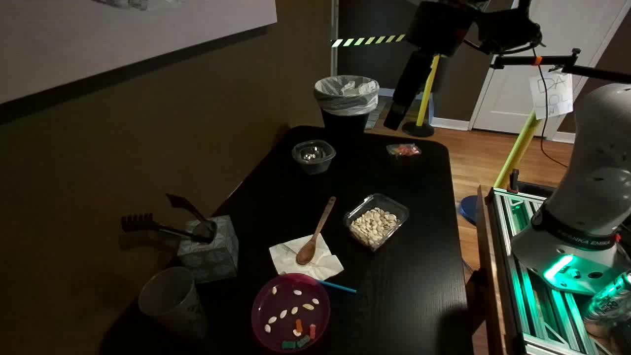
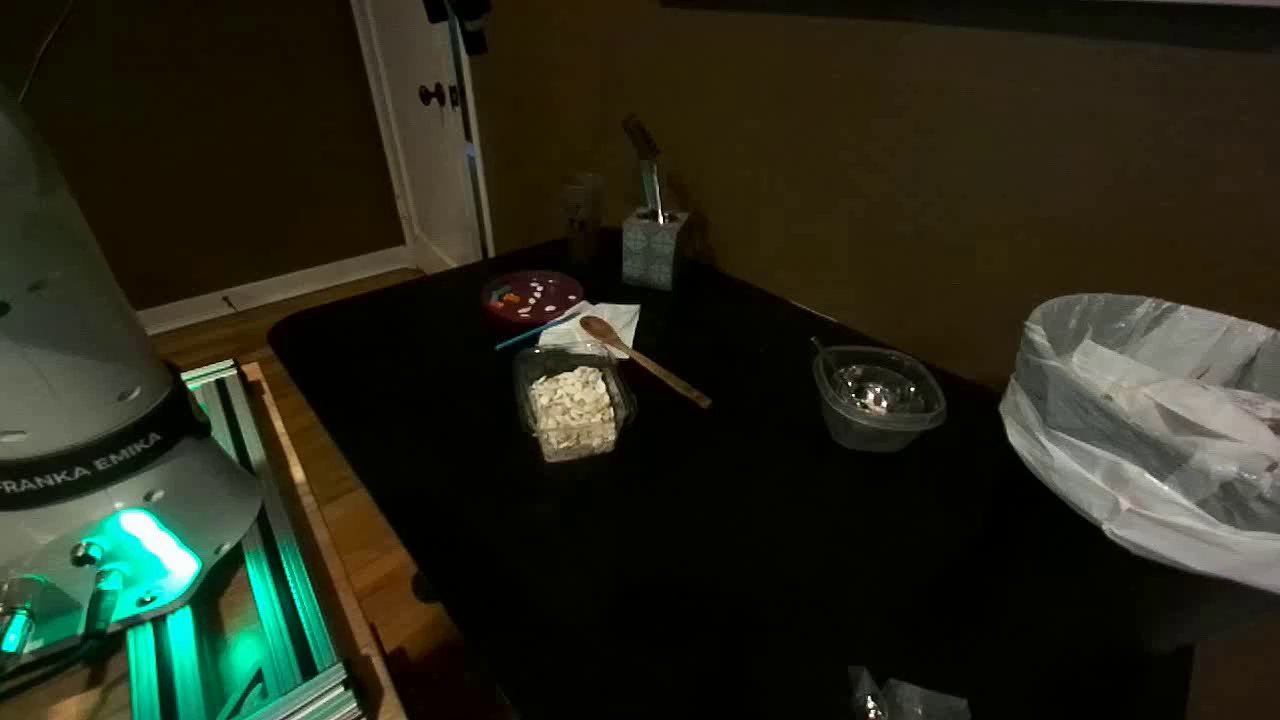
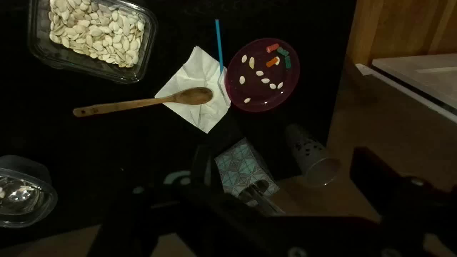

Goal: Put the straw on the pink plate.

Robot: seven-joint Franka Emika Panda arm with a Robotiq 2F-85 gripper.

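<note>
so the claw is released, jaws wide apart with nothing between them. going by the wrist view, with the pink plate as the clock centre, the straw lies just beside it at 10 o'clock, its lower end on the napkin. can't tell if that end is tucked under a fold.

where i'd expect trouble: the straw's super thin and flat on a black table, so stop too high and the jaws pinch air, go too low and they jam. grab the napkin end and you'd probably drag that along, plus the spoon resting on it. swing in too close and the plate's rim gets nudged, sending the loose seeds and candies on it sliding. even after a good pick, a straw dropped on those lumps could just roll off.

as for containers: the clear tub, between 9 and 10 o'clock, is loaded with pumpkin seeds. out at 8 there's a clear bowl with something shiny plus pale bits, too murky to name. the patterned box between 6 and 7 has dark utensils poking out, and the cup at 5, can't make out anything inside. the trash can, just past 12 in an exterior view, wears a see-through liner with crumpled paper in it.
</note>
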